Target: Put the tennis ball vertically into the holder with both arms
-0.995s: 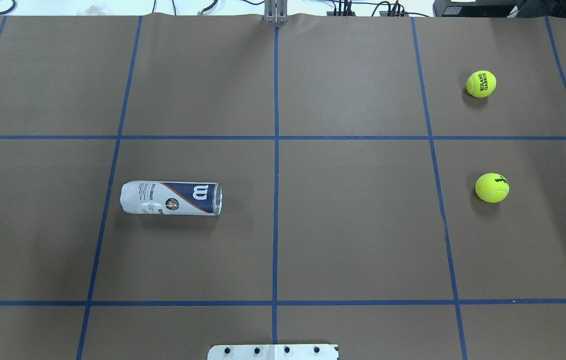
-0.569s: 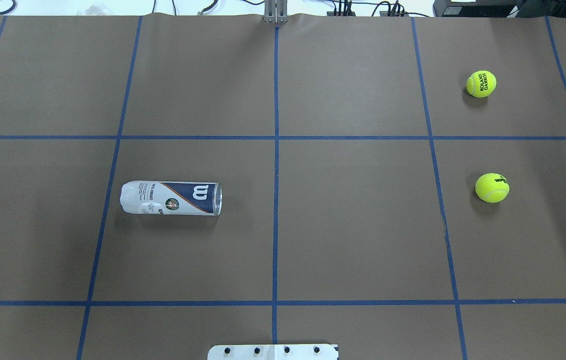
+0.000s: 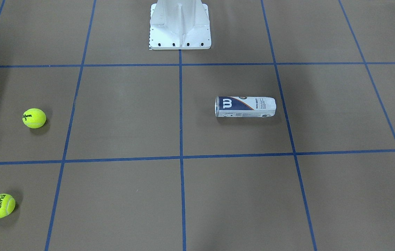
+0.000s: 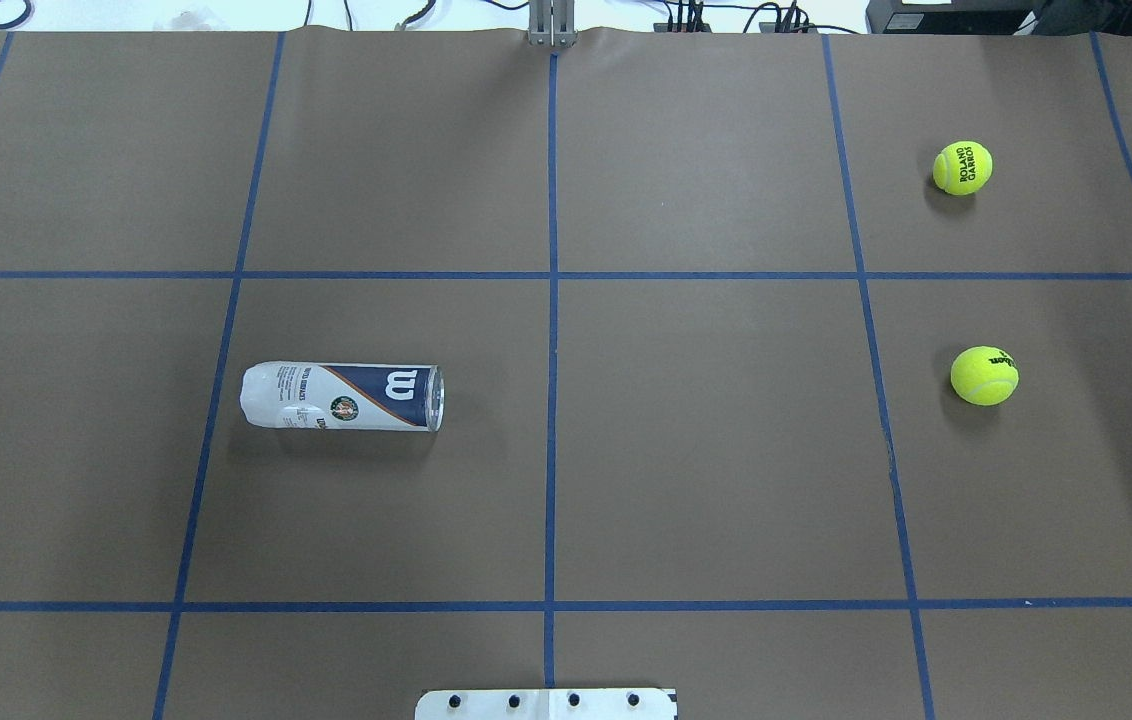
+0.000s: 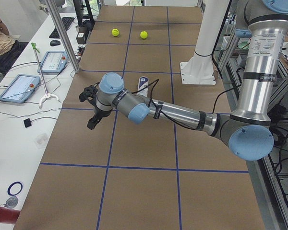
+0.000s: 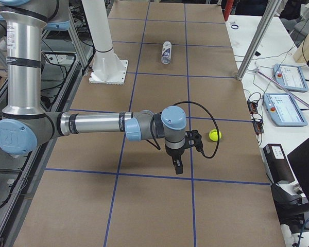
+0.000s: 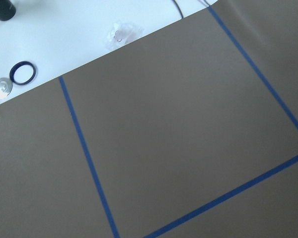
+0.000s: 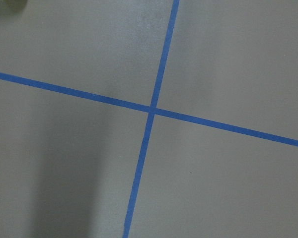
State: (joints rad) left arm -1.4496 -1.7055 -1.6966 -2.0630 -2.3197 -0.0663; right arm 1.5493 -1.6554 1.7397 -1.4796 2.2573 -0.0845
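The holder (image 4: 341, 396), a clear can with a white and navy "W" label, lies on its side on the left half of the table, its silver rim towards the centre line. It also shows in the front view (image 3: 245, 106). Two yellow tennis balls lie on the right half, one far (image 4: 962, 167) and one nearer (image 4: 984, 375). The left gripper (image 5: 92, 122) hangs over the table's left end, away from the holder (image 5: 143, 82). The right gripper (image 6: 177, 167) hangs over the right end, near a ball (image 6: 215, 135). Both grippers are open.
The white pedestal base (image 3: 180, 31) stands at the robot's edge of the table on the centre line. Blue tape lines divide the brown table cover (image 4: 706, 450) into squares. Side benches hold tablets (image 5: 18, 87) and cables, and a person sits beyond the far bench, towards the right end.
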